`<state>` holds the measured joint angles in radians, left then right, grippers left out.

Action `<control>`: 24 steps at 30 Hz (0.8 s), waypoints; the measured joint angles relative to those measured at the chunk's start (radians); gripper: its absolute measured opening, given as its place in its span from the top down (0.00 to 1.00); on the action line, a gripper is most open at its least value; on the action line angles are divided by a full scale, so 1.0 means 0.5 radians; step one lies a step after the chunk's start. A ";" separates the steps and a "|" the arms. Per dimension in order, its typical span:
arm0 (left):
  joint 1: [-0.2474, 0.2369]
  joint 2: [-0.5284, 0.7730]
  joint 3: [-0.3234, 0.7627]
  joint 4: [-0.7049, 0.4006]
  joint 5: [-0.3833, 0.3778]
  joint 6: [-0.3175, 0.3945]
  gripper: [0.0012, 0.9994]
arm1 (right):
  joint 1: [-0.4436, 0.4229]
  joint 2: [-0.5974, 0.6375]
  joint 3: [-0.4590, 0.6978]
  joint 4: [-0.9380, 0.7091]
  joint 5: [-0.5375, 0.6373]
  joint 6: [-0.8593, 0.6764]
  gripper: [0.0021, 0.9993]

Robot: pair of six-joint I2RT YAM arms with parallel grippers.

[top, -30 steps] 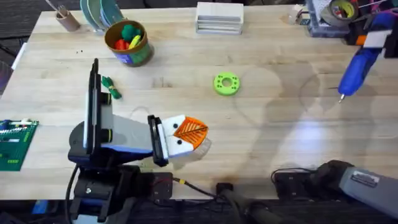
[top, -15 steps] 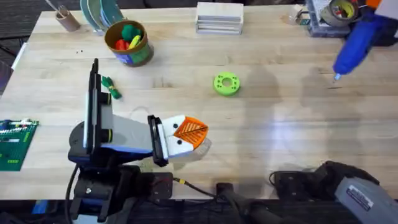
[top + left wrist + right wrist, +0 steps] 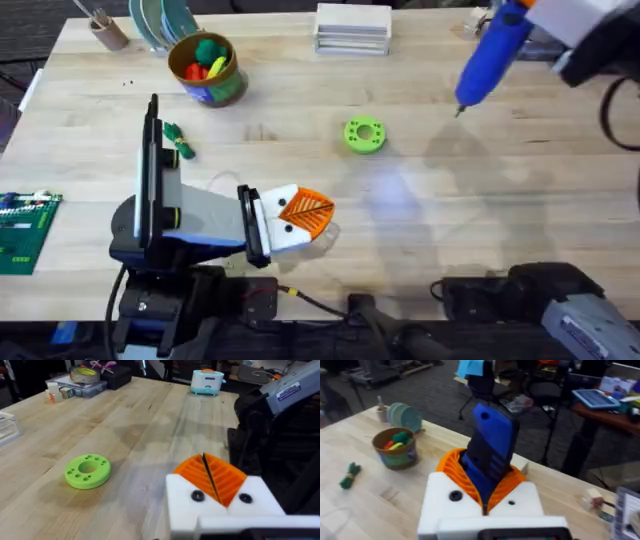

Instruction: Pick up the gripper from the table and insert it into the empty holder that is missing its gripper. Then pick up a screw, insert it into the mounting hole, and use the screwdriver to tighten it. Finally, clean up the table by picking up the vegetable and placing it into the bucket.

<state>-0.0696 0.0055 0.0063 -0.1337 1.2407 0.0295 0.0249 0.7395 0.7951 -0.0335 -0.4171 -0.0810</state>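
My right gripper [image 3: 548, 16] is shut on the blue screwdriver [image 3: 490, 52] and holds it tilted above the table's far right, its metal bit pointing down at the wood. In the right wrist view the screwdriver [image 3: 491, 455] sits between the orange pads of that gripper [image 3: 485, 491]. My left gripper [image 3: 300, 214], white with orange pads, hovers low at the near middle, pads pressed together [image 3: 207, 476]. The dark-green vegetable [image 3: 180, 141] lies left of centre, in front of the bucket [image 3: 207, 68] of plush toys. The orange gripper, its holder and the screws are in view on my left arm.
A bright-green disc with holes [image 3: 364, 135] lies mid-table. At the back stand a tan cup of sticks [image 3: 106, 30], teal plates [image 3: 160, 20] and a white stacked block [image 3: 352, 28]. A green circuit board [image 3: 22, 230] sits at the left edge.
The right arm has carried the screwdriver from the far right edge leftward over the table, its bit now nearer the green disc. The left arm has not moved.
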 joint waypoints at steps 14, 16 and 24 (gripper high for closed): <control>0.000 0.000 0.000 0.001 -0.002 0.000 1.00 | 0.449 0.000 -0.094 0.347 -0.008 0.098 0.97; 0.000 0.000 0.000 0.001 -0.002 0.000 1.00 | 0.528 -0.001 -0.094 0.392 -0.014 0.109 0.97; 0.000 -0.001 0.000 0.002 -0.005 0.000 1.00 | 0.764 0.000 -0.154 0.727 -0.030 0.285 0.97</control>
<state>-0.0696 0.0051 0.0063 -0.1329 1.2381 0.0296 0.4069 0.7395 0.7181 0.3302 -0.4320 0.0618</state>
